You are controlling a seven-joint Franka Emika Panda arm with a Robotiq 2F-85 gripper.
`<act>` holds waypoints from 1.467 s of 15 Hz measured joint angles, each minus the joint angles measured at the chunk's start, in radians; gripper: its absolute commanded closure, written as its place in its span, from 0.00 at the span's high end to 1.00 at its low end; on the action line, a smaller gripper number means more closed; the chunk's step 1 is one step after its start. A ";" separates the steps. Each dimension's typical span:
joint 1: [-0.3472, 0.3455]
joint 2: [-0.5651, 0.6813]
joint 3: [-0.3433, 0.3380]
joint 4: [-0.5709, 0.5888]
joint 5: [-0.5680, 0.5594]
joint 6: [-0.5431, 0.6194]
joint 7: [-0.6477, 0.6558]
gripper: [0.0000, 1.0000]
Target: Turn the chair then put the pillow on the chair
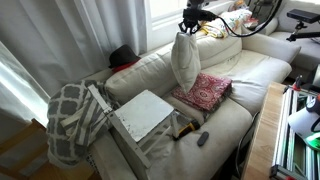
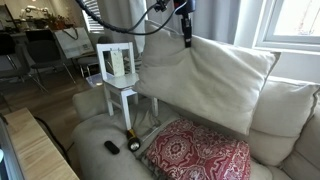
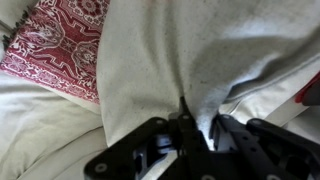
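Observation:
The cream pillow [image 1: 184, 58] hangs by one edge from my gripper [image 1: 188, 30], lifted above the sofa. In an exterior view the pillow [image 2: 205, 80] spreads wide below my gripper [image 2: 186, 38]. In the wrist view my gripper [image 3: 198, 122] is shut on a fold of the pillow [image 3: 170, 55]. The white chair [image 1: 140, 115] stands on the sofa seat, its flat square seat up; it also shows in an exterior view [image 2: 117, 70] with its slatted back. The pillow hangs beside the chair, apart from it.
A red patterned cushion [image 1: 203, 92] [image 2: 195, 152] [image 3: 55, 45] lies on the sofa seat under the pillow. A grey-and-white blanket [image 1: 68, 118] drapes over the sofa arm. A dark small object [image 1: 202, 139] [image 2: 111, 147] lies near the front edge. A wooden table [image 2: 35, 150] stands beside the sofa.

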 measured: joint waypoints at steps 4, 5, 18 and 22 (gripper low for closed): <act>0.018 -0.185 0.048 -0.174 0.001 0.045 -0.054 0.17; 0.020 -0.219 0.057 -0.204 0.001 0.048 -0.057 0.17; 0.035 -0.307 0.193 -0.282 0.041 0.052 -0.307 0.04; 0.058 -0.382 0.253 -0.330 0.184 0.051 -0.516 0.04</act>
